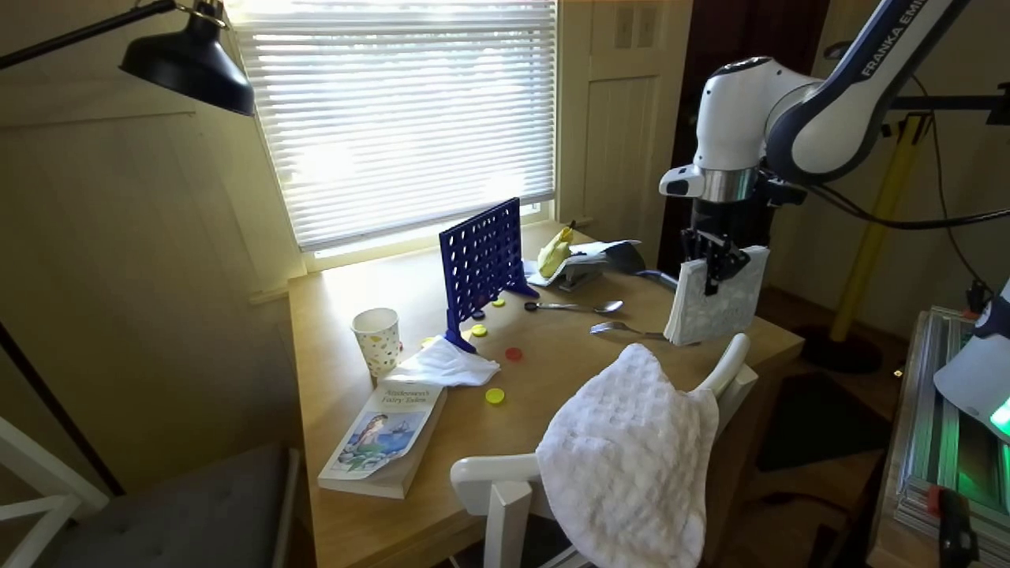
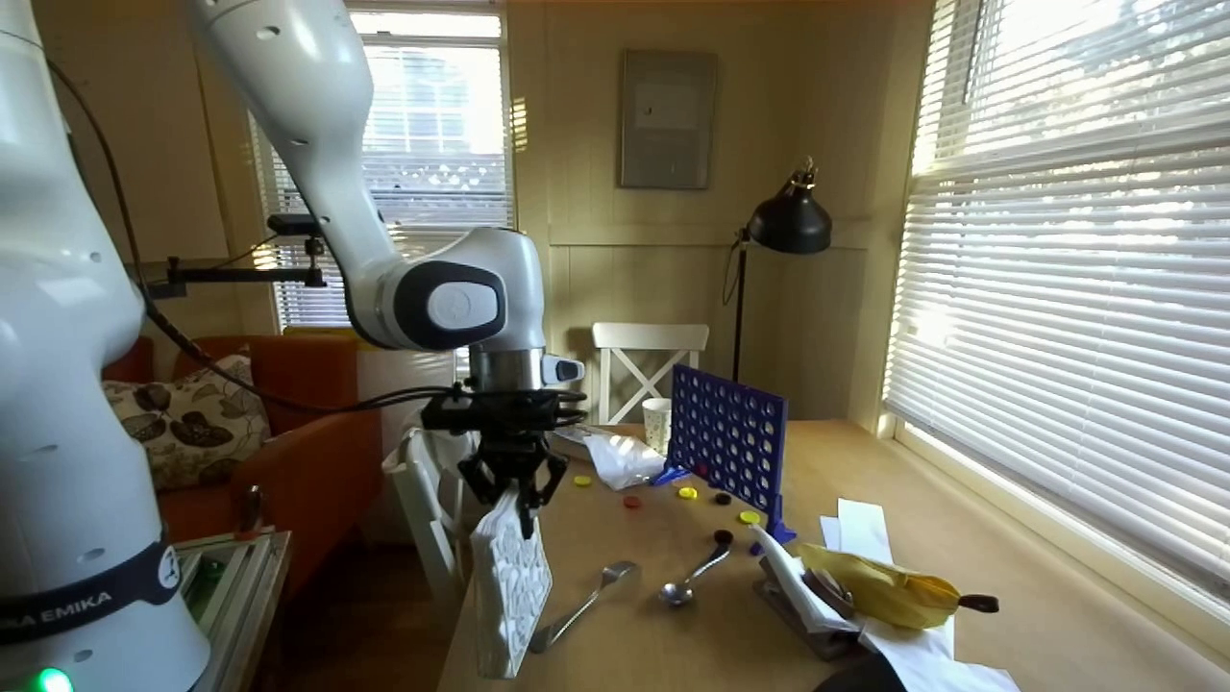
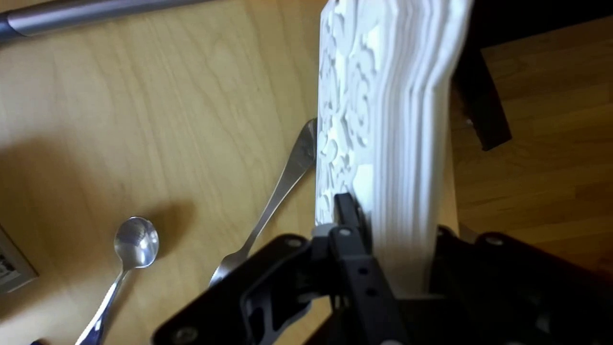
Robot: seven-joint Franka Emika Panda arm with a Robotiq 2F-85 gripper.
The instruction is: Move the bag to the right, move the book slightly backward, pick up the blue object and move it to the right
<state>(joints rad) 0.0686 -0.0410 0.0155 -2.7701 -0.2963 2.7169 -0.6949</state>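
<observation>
My gripper (image 1: 715,278) is shut on a stack of white napkins (image 1: 720,308) with an embossed pattern. It holds them upright near the table's edge; the wrist view shows the napkins (image 3: 407,158) between the fingers, the right fingertip hidden. The blue object (image 1: 483,256), a dark-blue grid frame, stands upright well away from the gripper, also in an exterior view (image 2: 727,437). The book (image 1: 387,438), with a mermaid cover, lies flat at the table's near edge. A crumpled white sheet or bag (image 1: 446,363) touches the book and the frame's foot. A yellow pouch (image 2: 884,586) lies farther along; which is the bag I cannot tell.
A fork (image 3: 282,187) lies beside and below the napkins, with a spoon (image 3: 136,244) near it. A spotted cup (image 1: 376,343) stands near the book. Several game discs (image 1: 495,396) lie around the frame. A chair with a white towel (image 1: 631,450) stands against the table.
</observation>
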